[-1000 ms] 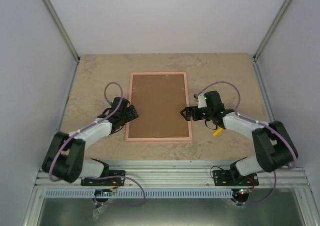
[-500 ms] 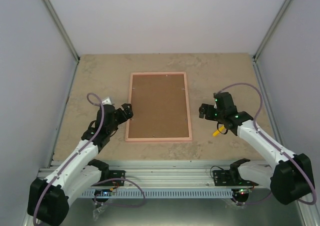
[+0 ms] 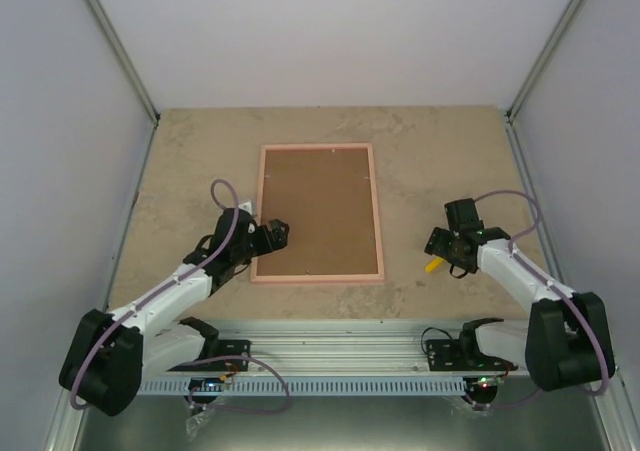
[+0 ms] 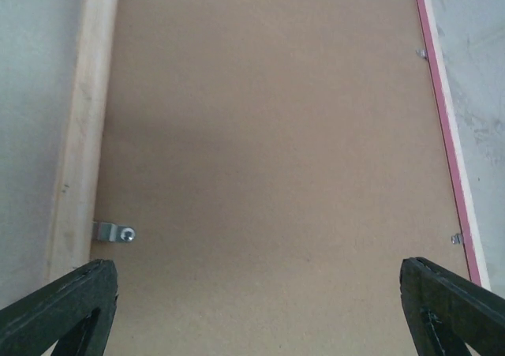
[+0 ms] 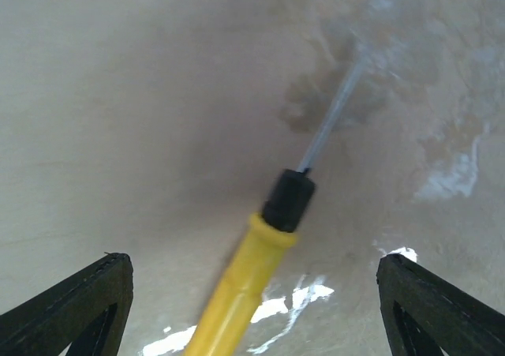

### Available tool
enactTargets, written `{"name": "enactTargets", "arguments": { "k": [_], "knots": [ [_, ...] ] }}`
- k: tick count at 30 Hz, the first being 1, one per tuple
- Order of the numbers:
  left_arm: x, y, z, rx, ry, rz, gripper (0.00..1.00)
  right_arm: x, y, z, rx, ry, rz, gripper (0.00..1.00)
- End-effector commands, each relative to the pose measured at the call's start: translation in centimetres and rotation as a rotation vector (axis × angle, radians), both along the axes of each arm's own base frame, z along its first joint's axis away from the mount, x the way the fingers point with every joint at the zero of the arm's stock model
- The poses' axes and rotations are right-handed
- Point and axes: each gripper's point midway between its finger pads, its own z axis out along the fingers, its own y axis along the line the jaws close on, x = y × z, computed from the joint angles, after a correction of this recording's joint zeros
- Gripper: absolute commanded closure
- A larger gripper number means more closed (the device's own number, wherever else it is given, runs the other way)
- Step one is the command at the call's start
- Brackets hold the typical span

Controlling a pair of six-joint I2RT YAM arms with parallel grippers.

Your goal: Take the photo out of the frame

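Note:
The pink frame [image 3: 318, 275] lies face down in the middle of the table, its brown fibreboard back [image 3: 320, 206] up. The photo is hidden under the back. My left gripper [image 3: 280, 233] is open and empty over the frame's near left part. In the left wrist view the back [image 4: 268, 151] fills the picture, with a metal clip [image 4: 114, 232] at its left edge and the pink edge [image 4: 442, 119] at the right. My right gripper [image 3: 440, 241] is open over a yellow-handled screwdriver [image 3: 434, 265], right of the frame. The screwdriver [image 5: 260, 269] lies between the open fingers, not gripped.
The beige stone-pattern tabletop [image 3: 200, 161] is bounded by grey walls at left, right and back. An aluminium rail [image 3: 340, 356] with both arm bases runs along the near edge.
My left gripper has moved right, from beside the frame's left edge onto its near left part. My right gripper has moved toward the near edge and right, down over the screwdriver.

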Motion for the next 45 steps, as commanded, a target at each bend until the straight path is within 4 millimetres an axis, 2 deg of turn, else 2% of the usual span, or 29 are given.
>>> {"name": "enactTargets", "arguments": {
  "k": [1,6,11,15,18,23,26,34,41,45],
  "knots": [
    [0.3,-1.9,1.1,-0.029,-0.027,-0.081,0.01,-0.3,-1.1,-2.2,0.010,0.060,-0.041,0.19],
    [0.4,-2.9,1.8,-0.049,-0.046,-0.103,0.01,-0.2,-0.8,-3.7,0.032,0.104,-0.034,0.37],
    [0.3,-4.0,2.2,-0.061,-0.049,-0.120,0.01,-0.1,-0.4,-4.4,0.053,0.122,-0.036,0.62],
    [-0.1,-5.3,2.8,-0.078,-0.057,-0.149,0.01,-0.1,-0.2,-4.7,0.060,0.135,-0.028,0.77],
    [-0.3,-6.2,3.1,-0.095,-0.058,-0.167,0.01,0.1,0.1,-4.3,0.072,0.122,-0.017,0.87],
    [-0.7,-7.2,4.0,-0.142,-0.067,-0.193,0.01,0.8,1.0,-2.7,0.090,0.077,0.020,0.99],
    [-1.1,-8.0,4.5,-0.151,-0.077,-0.212,0.01,1.9,2.7,-0.9,0.123,0.004,0.068,1.00],
    [-2.5,-10.9,6.0,-0.209,-0.112,-0.275,0.02,4.0,11.0,4.7,0.356,-0.221,0.266,1.00],
    [-4.4,-14.2,7.4,-0.252,-0.139,-0.352,0.05,4.7,17.1,9.7,0.511,-0.377,0.347,1.00],
    [-5.3,-16.0,8.0,-0.262,-0.154,-0.392,0.07,4.2,19.6,12.5,0.601,-0.449,0.373,1.00]
  ]
}}
